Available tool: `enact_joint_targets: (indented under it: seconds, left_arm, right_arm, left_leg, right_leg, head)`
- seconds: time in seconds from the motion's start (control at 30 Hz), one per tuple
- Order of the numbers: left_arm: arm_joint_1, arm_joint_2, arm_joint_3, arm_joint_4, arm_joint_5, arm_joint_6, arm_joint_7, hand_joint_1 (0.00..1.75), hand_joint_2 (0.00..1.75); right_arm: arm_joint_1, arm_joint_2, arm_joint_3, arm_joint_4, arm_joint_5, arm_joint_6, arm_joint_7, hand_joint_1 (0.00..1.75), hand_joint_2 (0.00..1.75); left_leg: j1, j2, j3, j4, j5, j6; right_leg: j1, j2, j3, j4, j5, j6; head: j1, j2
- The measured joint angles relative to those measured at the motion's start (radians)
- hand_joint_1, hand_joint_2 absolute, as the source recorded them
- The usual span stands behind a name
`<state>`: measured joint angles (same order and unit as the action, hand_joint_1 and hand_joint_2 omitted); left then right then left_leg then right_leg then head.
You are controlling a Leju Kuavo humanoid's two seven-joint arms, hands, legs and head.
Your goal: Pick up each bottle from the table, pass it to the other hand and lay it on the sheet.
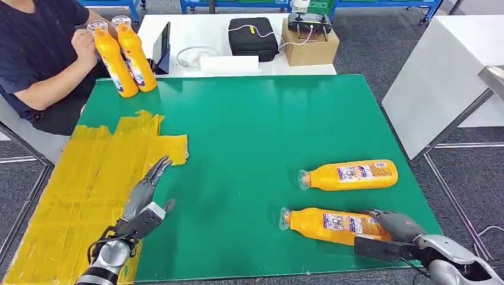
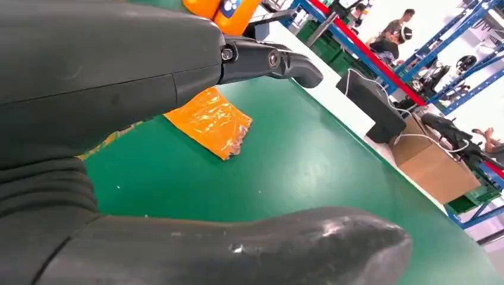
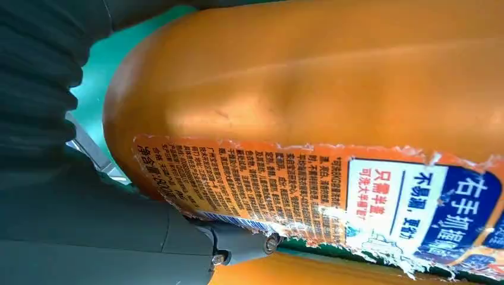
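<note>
Head view takes in a smooth green table mat (image 1: pixel 249 154) with a crinkled yellow sheet (image 1: pixel 89 178) of taped plastic film at its left side. Two glossy orange bottles lie on their sides at the right, clear caps pointing left: the far bottle (image 1: pixel 350 174) alone, the near bottle (image 1: pixel 333 224) with the right hand (image 1: pixel 397 225) resting on its base end. Whether those fingers actually clamp it I cannot tell. The left hand (image 1: pixel 145 193) hovers over the sheet's edge, fingers straight and apart, holding nothing. At the far left corner a person's hand (image 1: pixel 83 44) grips two more upright bottles (image 1: pixel 125 56).

Right wrist view adds what the head view cannot: the near bottle's torn-edged label (image 3: pixel 309 196), with dense Chinese print and a blue-and-white panel.

Left wrist view shows the sheet's wrinkled orange-yellow corner (image 2: pixel 211 122) and a brown cardboard box (image 2: pixel 437 169) beyond the mat.
</note>
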<state>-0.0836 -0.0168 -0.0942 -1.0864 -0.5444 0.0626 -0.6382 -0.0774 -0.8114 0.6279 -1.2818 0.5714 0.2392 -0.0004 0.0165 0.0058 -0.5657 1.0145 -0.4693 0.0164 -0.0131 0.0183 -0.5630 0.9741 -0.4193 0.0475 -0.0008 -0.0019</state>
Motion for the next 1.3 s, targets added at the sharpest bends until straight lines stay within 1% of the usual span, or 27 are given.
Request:
enact_joint_targets:
  seconds: [0.4,0.43,0.47,0.6,0.63,0.67,0.7,0.73,0.77,0.8,0.83,0.9,0.93,1.0,1.13,1.3]
  left_arm:
    - [0.000,0.002,0.000,0.000,0.015,-0.005,0.000,0.00,0.00]
    - [0.004,0.002,0.000,0.000,0.069,-0.058,-0.002,0.00,0.00]
    - [0.006,0.001,0.000,0.000,0.085,-0.074,-0.002,0.00,0.00]
    - [0.012,-0.002,0.000,0.000,0.117,-0.100,-0.002,0.00,0.00]
    - [0.013,-0.004,0.000,0.000,0.126,-0.106,-0.002,0.00,1.75]
    - [0.016,-0.006,0.002,0.000,0.151,-0.128,0.013,0.00,1.75]
    - [0.022,-0.014,0.015,-0.001,0.227,-0.202,0.073,0.00,1.75]
    - [0.039,-0.031,0.039,-0.007,0.337,-0.309,0.158,0.00,1.75]
    - [0.069,-0.046,0.080,-0.026,0.511,-0.438,0.263,0.00,1.75]
    - [0.108,-0.056,0.114,-0.047,0.679,-0.524,0.318,0.00,1.75]
    - [0.147,-0.072,0.142,-0.076,0.829,-0.583,0.333,0.00,1.75]
    - [0.191,-0.101,0.176,-0.134,0.975,-0.596,0.336,0.00,1.75]
    - [0.208,-0.113,0.190,-0.165,0.991,-0.599,0.339,0.00,1.75]
    - [0.245,-0.129,0.202,-0.228,0.891,-0.595,0.342,0.00,1.75]
    - [0.290,-0.159,0.193,-0.320,0.828,-0.558,0.329,0.00,1.75]
    - [0.321,-0.164,0.147,-0.391,0.858,-0.538,0.312,0.00,1.75]
  right_arm:
    - [0.004,-0.002,0.000,-0.004,-0.012,-0.004,0.000,1.75,1.75]
    - [0.008,-0.002,-0.001,-0.006,-0.036,-0.011,0.000,1.75,1.75]
    - [0.009,-0.002,-0.001,-0.006,-0.040,-0.011,-0.001,1.75,1.75]
    - [0.008,0.004,-0.002,-0.007,-0.046,-0.012,-0.005,1.75,1.75]
    - [0.008,0.007,-0.002,-0.007,-0.048,-0.016,-0.006,1.75,1.75]
    - [0.008,0.013,-0.002,-0.007,-0.048,-0.029,-0.013,1.75,1.75]
    - [0.012,0.039,-0.004,-0.007,-0.044,-0.076,-0.036,1.75,1.75]
    - [0.021,0.076,-0.016,-0.008,-0.037,-0.142,-0.068,1.75,1.75]
    - [0.029,0.126,-0.035,-0.012,-0.027,-0.204,-0.098,1.75,1.75]
    - [0.038,0.178,-0.046,-0.020,-0.015,-0.240,-0.117,1.75,1.75]
    - [0.050,0.237,-0.052,-0.041,-0.003,-0.263,-0.126,1.75,1.75]
    - [0.075,0.326,-0.056,-0.089,0.007,-0.273,-0.129,1.75,1.75]
    - [0.082,0.364,-0.057,-0.113,0.010,-0.272,-0.135,1.75,1.75]
    - [0.080,0.421,-0.060,-0.147,0.010,-0.268,-0.146,1.75,1.75]
    - [0.065,0.507,-0.058,-0.172,0.001,-0.253,-0.174,1.75,1.75]
    - [0.022,0.598,-0.051,-0.171,-0.029,-0.242,-0.194,1.75,1.75]
  left_leg:
    - [0.000,0.000,0.000,0.000,0.000,0.000]
    - [0.000,0.000,-0.001,0.000,0.000,0.000]
    - [0.000,0.000,-0.001,0.000,0.000,0.000]
    - [0.000,0.000,-0.001,0.000,0.000,0.000]
    - [0.000,0.000,-0.001,0.000,0.000,0.000]
    - [0.001,0.000,-0.002,0.000,0.000,0.000]
    - [0.002,-0.001,-0.004,-0.001,0.000,0.000]
    - [0.003,0.000,-0.004,-0.001,-0.001,-0.001]
    - [0.005,0.003,-0.003,-0.001,-0.003,-0.004]
    - [0.005,0.008,-0.003,-0.001,-0.004,-0.004]
    - [0.005,0.013,-0.004,-0.001,-0.004,-0.005]
    - [0.005,0.011,-0.008,-0.001,-0.002,-0.004]
    - [0.005,0.006,-0.011,-0.001,0.000,-0.005]
    - [0.005,-0.004,-0.014,-0.001,0.002,-0.005]
    - [0.006,-0.004,-0.018,-0.001,0.002,-0.006]
    - [0.005,-0.005,-0.018,-0.001,0.002,-0.006]
  right_leg:
    - [0.000,0.000,0.000,0.000,0.000,0.000]
    - [0.000,0.000,0.000,0.000,0.000,0.000]
    - [0.000,0.000,0.000,0.000,0.000,0.000]
    - [0.000,0.000,0.000,0.000,0.000,0.000]
    - [0.000,0.000,0.000,0.000,0.000,0.000]
    - [0.001,0.000,0.001,0.000,0.000,0.000]
    - [0.002,0.000,0.002,0.000,0.000,0.000]
    - [0.003,0.000,0.003,0.000,0.000,0.000]
    - [0.004,0.002,0.002,0.000,0.000,0.000]
    - [0.005,0.007,-0.001,0.000,0.000,-0.001]
    - [0.005,0.013,-0.005,0.001,0.001,-0.001]
    - [0.005,0.011,-0.011,0.004,0.001,-0.001]
    - [0.004,0.006,-0.012,0.005,0.000,-0.001]
    - [0.005,-0.003,-0.014,0.005,-0.001,-0.002]
    - [0.005,-0.004,-0.015,0.006,-0.001,-0.003]
    - [0.003,-0.005,-0.015,0.006,-0.001,-0.003]
  head:
    - [0.000,0.000]
    - [0.000,0.000]
    - [0.000,0.000]
    - [0.000,0.000]
    - [0.000,0.000]
    - [0.000,0.000]
    - [0.000,0.000]
    - [0.002,0.000]
    - [0.002,0.000]
    - [0.002,0.000]
    - [0.000,0.000]
    - [-0.003,0.000]
    - [-0.002,0.000]
    - [-0.002,0.000]
    - [-0.001,0.000]
    - [-0.001,0.000]
